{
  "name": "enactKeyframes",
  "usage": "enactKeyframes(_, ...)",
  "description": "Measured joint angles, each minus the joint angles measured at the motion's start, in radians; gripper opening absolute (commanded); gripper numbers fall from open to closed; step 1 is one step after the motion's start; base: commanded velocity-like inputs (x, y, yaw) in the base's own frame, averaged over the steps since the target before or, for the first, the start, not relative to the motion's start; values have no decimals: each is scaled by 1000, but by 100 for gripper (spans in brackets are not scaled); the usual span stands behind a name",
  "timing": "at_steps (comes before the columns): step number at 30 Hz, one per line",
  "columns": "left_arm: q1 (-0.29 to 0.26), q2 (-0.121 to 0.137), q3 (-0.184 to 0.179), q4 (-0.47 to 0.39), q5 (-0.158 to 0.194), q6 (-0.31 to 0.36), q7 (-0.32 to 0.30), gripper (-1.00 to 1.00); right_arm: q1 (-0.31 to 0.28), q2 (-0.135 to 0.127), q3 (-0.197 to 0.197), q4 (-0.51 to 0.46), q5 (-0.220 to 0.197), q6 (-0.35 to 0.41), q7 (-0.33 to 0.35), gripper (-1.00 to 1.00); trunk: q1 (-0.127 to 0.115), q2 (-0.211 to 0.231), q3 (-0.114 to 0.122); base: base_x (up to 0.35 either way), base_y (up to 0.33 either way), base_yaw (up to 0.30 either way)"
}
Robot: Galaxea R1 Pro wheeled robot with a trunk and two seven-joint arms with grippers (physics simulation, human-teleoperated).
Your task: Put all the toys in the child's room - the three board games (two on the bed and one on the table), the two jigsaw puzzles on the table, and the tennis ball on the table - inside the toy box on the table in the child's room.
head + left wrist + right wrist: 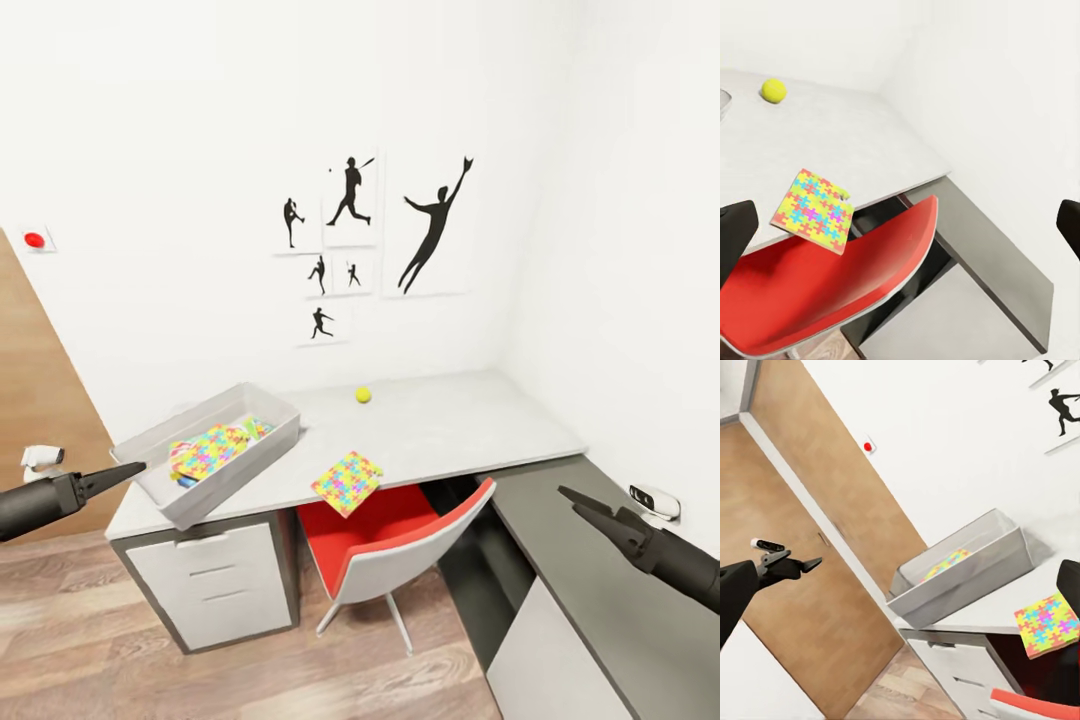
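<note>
The toy box [268,447] stands on the left end of the table [450,430], overhanging its front corner. One jigsaw puzzle [210,449] lies on top inside it, with other colourful edges beneath that I cannot identify. A second jigsaw puzzle [347,482] lies at the table's front edge, partly overhanging the chair. The tennis ball [363,395] rests near the wall. My left gripper [135,468] hovers open just left of the toy box. My right gripper [575,500] hangs open over the lower cabinet, empty. The bed is out of view.
A red and white chair [400,540] is tucked under the table, below the overhanging puzzle. White drawers [215,585] sit under the toy box. A dark-grey cabinet [590,600] runs along the right wall. A wooden door [30,400] is at the left.
</note>
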Motion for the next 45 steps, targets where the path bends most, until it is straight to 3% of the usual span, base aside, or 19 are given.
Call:
enactKeyframes(21, 0, -1, 0, 0, 0, 0, 0, 100, 1, 0, 0, 1, 0, 0, 1, 100, 0, 0, 8, 0, 0, 65)
enactKeyframes(33, 0, -22, -6, 0, -2, 2, 0, 100, 1, -1, -3, 0, -1, 1, 5, 100, 0, 0, 8, 0, 0, 1)
enactKeyframes(39, 0, -37, -50, 0, -4, 11, 0, 100, 1, -1, -3, 0, -1, 1, 6, 100, 0, 0, 8, 0, 0, 0)
enactKeyframes(45, 0, -56, -146, 10, -10, 48, 0, 100, 1, -1, -4, 0, -2, 1, 6, 100, 0, 0, 8, 0, 0, 0)
